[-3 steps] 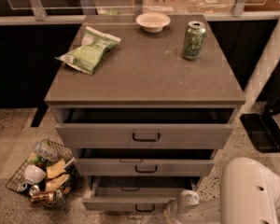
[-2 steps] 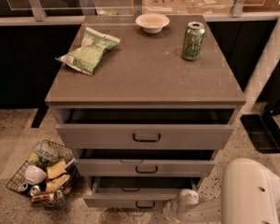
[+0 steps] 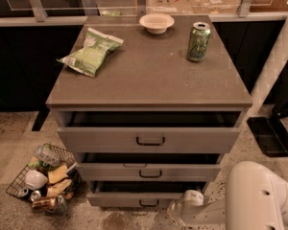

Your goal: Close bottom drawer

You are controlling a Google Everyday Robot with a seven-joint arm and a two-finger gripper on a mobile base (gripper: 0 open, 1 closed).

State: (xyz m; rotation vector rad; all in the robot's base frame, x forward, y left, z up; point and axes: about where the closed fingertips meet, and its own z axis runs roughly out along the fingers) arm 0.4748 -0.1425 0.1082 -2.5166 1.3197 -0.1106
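The grey cabinet (image 3: 149, 80) has three drawers, all standing partly open. The bottom drawer (image 3: 120, 200) is the lowest, with a flat grey front and a small dark bar handle (image 3: 149, 203); it sticks out a short way, and a dark gap shows above its front. My gripper (image 3: 185, 209) is at the end of the white arm (image 3: 259, 198) at the bottom right. It sits low against the right end of the bottom drawer's front.
On the cabinet top lie a green chip bag (image 3: 91, 51), a white bowl (image 3: 156, 22) and a green can (image 3: 198, 41). A wire basket of trash (image 3: 43, 178) stands on the floor to the left. A black base (image 3: 271, 135) lies on the right.
The bottom drawer's front has moved slightly inward toward the cabinet, and my gripper has moved with it. Everything else stays where it was.
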